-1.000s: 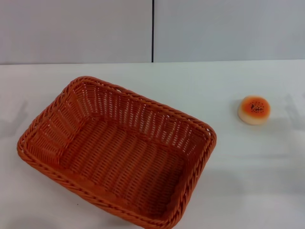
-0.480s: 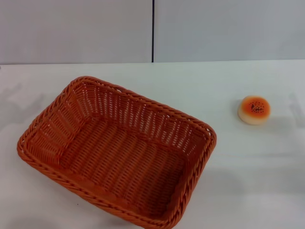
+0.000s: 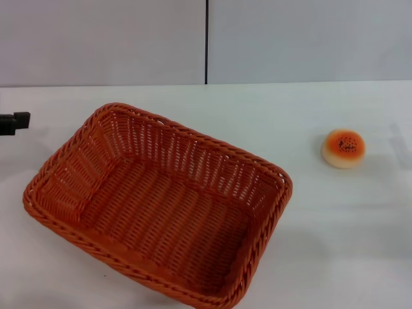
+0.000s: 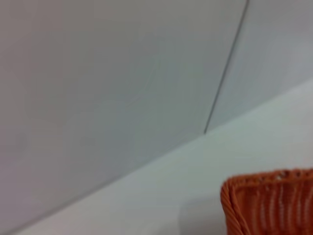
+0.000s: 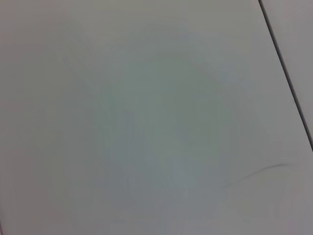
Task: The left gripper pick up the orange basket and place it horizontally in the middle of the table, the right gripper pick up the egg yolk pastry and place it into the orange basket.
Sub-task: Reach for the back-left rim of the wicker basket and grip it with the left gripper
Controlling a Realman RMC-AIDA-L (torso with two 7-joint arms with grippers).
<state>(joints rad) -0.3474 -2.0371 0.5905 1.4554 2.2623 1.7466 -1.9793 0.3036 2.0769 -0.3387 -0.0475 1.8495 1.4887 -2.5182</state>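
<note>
The white worktop (image 3: 335, 244) carries everything, backed by a grey panelled wall (image 3: 103, 38) with a dark seam. The orange basket (image 3: 158, 203) lies left of centre, turned at a slant with one corner toward the near edge, so it seems not yet set straight or moved to the middle. Well apart on the right sits the egg yolk pastry (image 3: 343, 148), glossy speckled face up, with nothing between it and the basket. At the far left edge, just beyond the basket's rim, the tip of the left pincer (image 3: 14, 122) shows, holding nothing; whether it is spread or closed I cannot tell. Its wrist view catches one basket corner. The right pincer is out of sight.
</note>
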